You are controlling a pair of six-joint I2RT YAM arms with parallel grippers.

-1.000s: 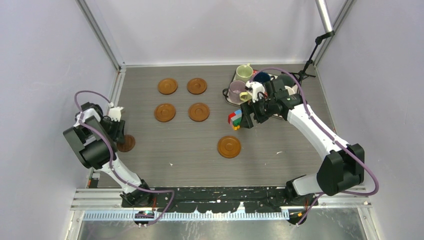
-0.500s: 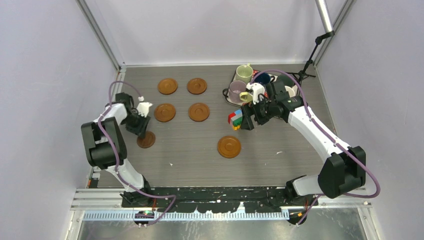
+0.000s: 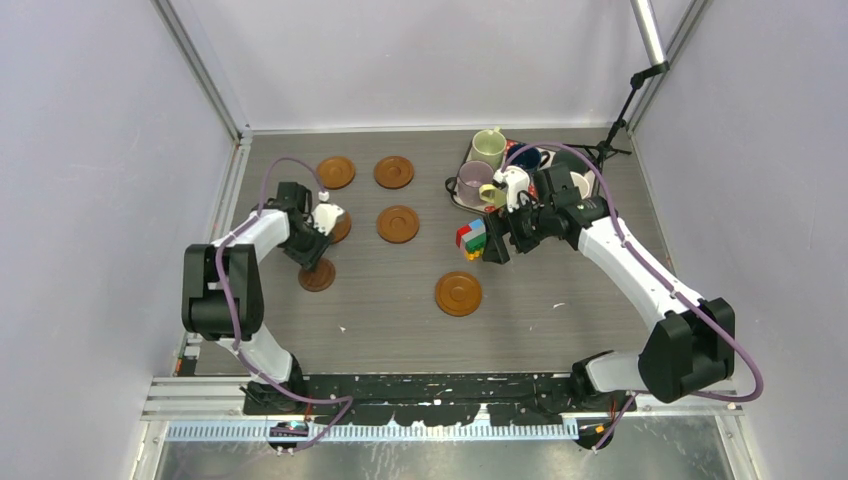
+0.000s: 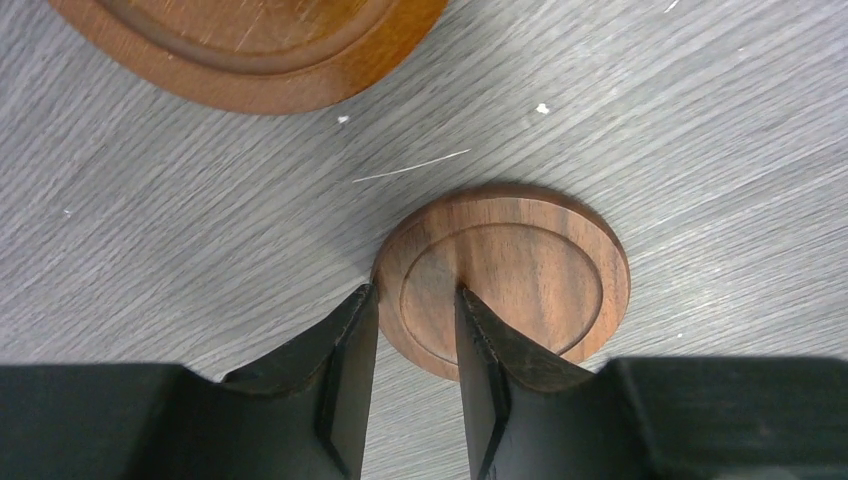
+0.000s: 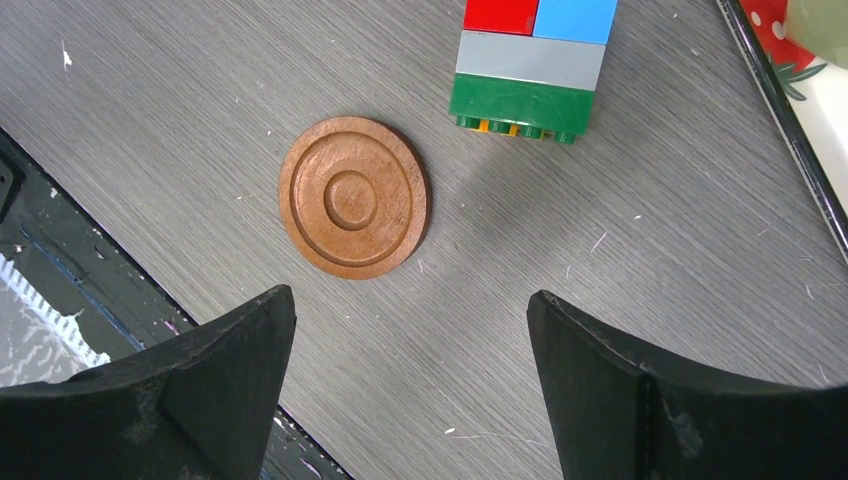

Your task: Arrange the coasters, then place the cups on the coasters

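Your left end effector (image 4: 412, 300) is partly open at the rim of the dark coaster (image 4: 520, 270), one finger inside and one outside. The disc lies flat on the bench (image 4: 700, 150), recessed face up, near a lighter coaster (image 4: 250, 50). Your right end effector (image 5: 410, 295) hangs spread wide above the bench beside another coaster (image 5: 353, 196), near the block toy (image 5: 530, 70).
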